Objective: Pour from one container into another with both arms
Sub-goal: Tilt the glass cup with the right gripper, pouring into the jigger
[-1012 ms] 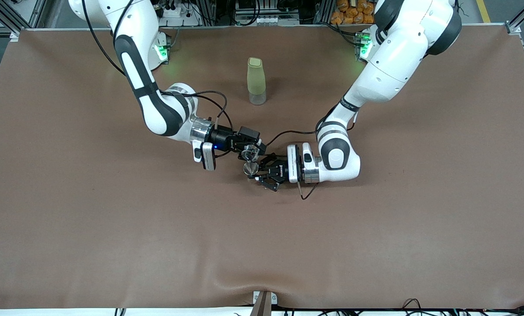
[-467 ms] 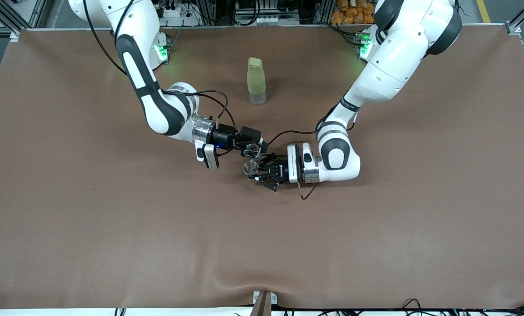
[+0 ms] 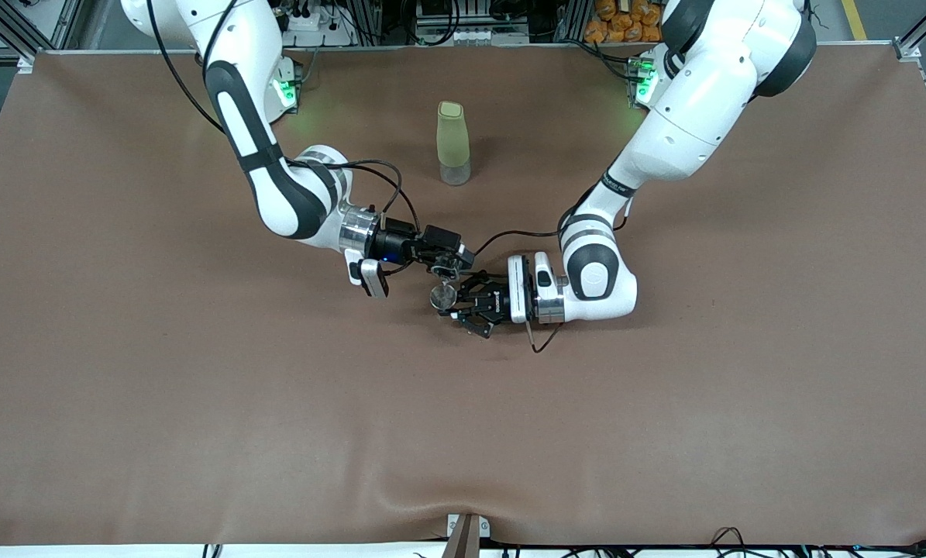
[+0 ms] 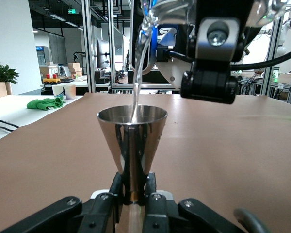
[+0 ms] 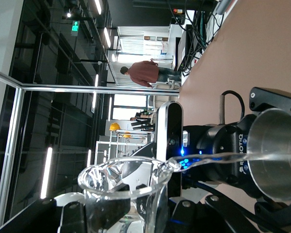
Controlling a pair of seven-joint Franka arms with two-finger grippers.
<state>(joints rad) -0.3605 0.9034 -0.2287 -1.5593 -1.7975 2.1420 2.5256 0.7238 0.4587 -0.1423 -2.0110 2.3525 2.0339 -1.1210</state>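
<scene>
Glass, clear: the glass cup (image 3: 446, 267) is clamped in the right gripper (image 3: 441, 262), up over the middle of the table (image 3: 122, 387) and tipped well over, its lip just above the jigger (image 3: 441, 295).
Right gripper: closed narrow on the glass cup. Over the last second its wrist has rolled a little further, and its hand sits at about the same height as before.
What changed: the extra tilt has carried the pour on. A thin clear stream (image 4: 137, 73) runs from the cup's lip down into the jigger's upper bowl.
Steel jigger: upright, rim level, gripped at its narrow waist. It has not shifted in that second.
Left gripper (image 3: 453, 299): pinched tight on the jigger's waist and holding it steady well above the table, toward the left arm's end from the cup.
Stage of task: the pouring step itself looks to be under way. How full the jigger is cannot be told.
Risk: the stream lands close to the rim nearest the cup, so more roll or any drift could send it down the outside.
Pale-green bottle (image 3: 453, 143): stands alone, farther from the front camera than both grippers and well apart from them.
</scene>
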